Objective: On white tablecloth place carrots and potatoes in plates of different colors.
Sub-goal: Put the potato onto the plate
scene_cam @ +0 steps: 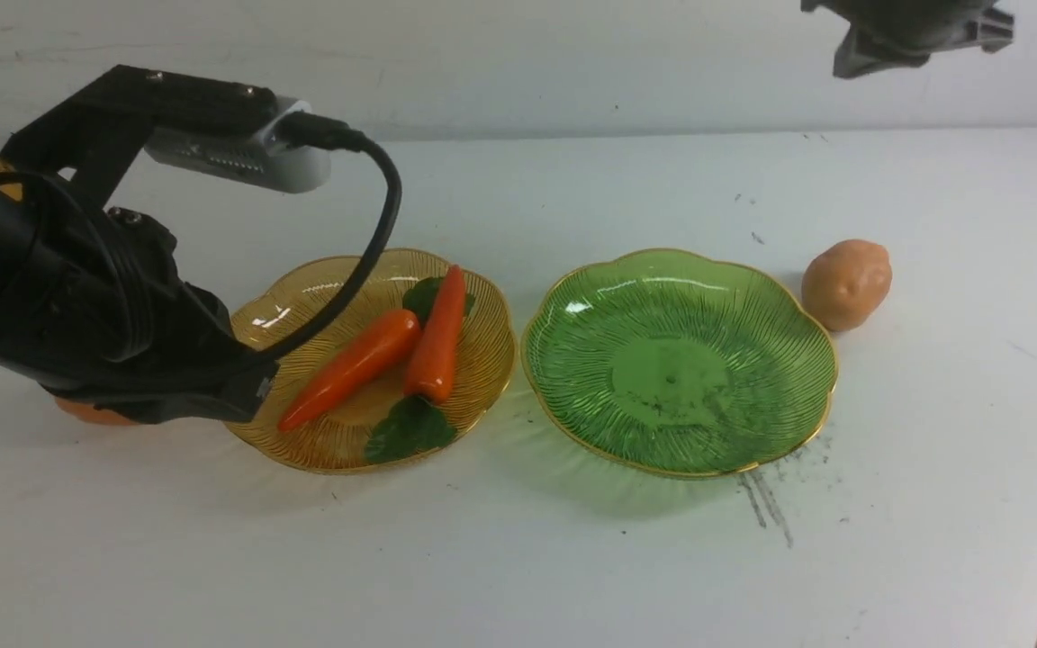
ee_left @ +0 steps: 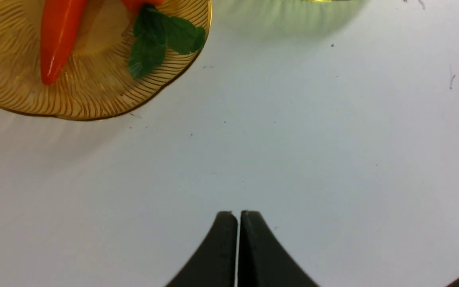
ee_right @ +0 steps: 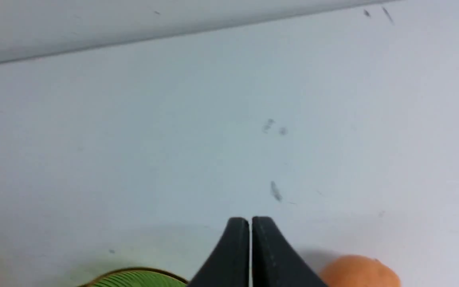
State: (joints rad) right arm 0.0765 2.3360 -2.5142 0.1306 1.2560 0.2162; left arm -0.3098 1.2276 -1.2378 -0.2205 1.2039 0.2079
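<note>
Carrots (scene_cam: 436,337) lie in the amber plate (scene_cam: 302,301); a potato (scene_cam: 846,283) sits beside the green plate (scene_cam: 680,360). Left fingers (ee_left: 221,251) and right fingers (ee_right: 233,255) are closed, empty.

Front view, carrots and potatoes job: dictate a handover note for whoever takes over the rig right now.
Left tool: shut, empty, raised beside the amber plate.
Right tool: shut, empty, raised.
Done: both carrots lie in the amber plate.
To do: green plate is empty. One potato sits on the white tablecloth to its right. An orange lump under the left arm is likely the second potato, mostly hidden.
</note>
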